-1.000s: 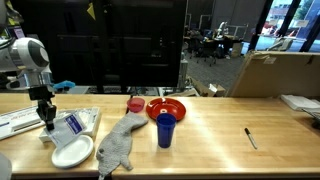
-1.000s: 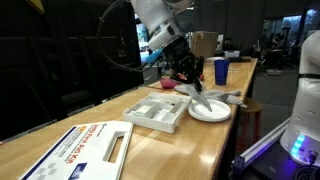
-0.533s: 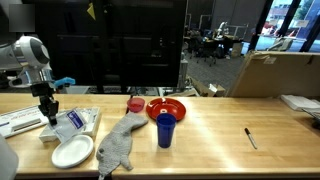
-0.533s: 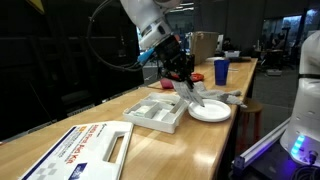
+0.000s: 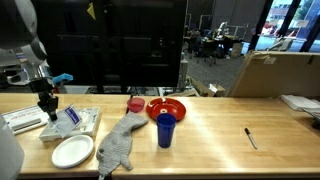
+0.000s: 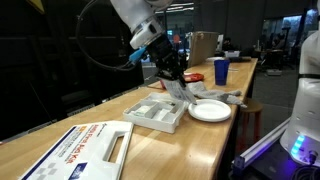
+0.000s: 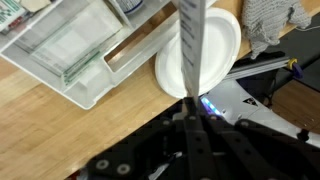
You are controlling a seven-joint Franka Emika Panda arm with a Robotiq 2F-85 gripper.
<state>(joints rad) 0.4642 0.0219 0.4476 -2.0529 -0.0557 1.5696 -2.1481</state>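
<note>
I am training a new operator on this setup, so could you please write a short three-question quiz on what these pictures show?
1. True or false: the gripper is shut on a thin white packet.
2. Which thing stands just in front of the red bowl in an exterior view? A) a blue cup B) a kettle C) a laptop
3. Name the small dark thing that lies alone on the table, toward the cardboard box.

Key: 1 true; 2 A; 3 the pen.
</note>
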